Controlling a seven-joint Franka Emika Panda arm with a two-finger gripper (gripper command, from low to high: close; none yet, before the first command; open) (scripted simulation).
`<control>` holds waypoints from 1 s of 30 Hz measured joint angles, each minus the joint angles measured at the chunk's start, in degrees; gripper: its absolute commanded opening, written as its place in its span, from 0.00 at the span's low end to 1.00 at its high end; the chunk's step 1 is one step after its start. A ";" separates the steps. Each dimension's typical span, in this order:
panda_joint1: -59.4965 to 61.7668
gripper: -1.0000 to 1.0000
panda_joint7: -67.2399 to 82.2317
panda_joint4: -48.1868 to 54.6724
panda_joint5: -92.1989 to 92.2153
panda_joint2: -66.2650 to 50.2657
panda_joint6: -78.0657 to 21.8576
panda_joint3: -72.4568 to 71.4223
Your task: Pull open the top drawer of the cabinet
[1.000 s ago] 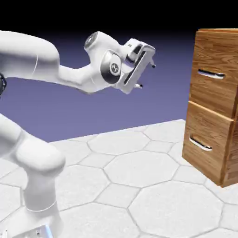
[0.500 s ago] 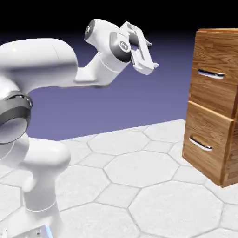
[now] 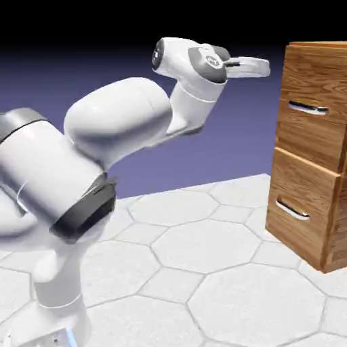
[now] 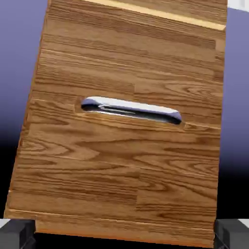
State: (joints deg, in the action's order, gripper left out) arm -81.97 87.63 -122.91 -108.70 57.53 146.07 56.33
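Spreading wide, my claw [image 4: 124,234] is holding nothing, its grey fingertips [image 4: 17,234] showing toward half past seven and half past four in the hand view. Between and beyond them, the top drawer [image 4: 126,160] is filling most of that view, its silver bar handle [image 4: 131,110] lying just above center and tilting slightly, one end toward nine o'clock and the other nearer three. A pale seam [image 4: 160,13] is running across at twelve.

In the exterior view, my white arm [image 3: 118,118] is reaching toward one o'clock, the claw's housing [image 3: 247,67] standing near the wood-grain cabinet [image 3: 308,142] but apart from it. The top drawer is sitting closed at two o'clock, its handle untouched; the lower drawer [image 3: 301,196] is resting closed beneath it, between three and four, above the pale tiled floor [image 3: 203,251].
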 measured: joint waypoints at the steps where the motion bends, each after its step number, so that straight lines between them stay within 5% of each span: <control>1: -1.56 1.00 2.49 0.73 -2.08 0.48 -0.54 1.08; 20: -31.14 1.00 49.84 14.59 -41.64 9.53 -10.70 21.58; 27: -39.68 1.00 54.41 25.54 -43.76 11.17 -7.68 25.66; 28: -40.87 0.00 54.84 27.24 -43.84 11.37 -7.12 26.18; 30: -40.88 0.00 54.84 27.24 -43.84 11.38 -7.12 26.18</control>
State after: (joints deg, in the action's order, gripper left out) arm -122.85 142.47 -95.67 -152.55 68.90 138.95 82.52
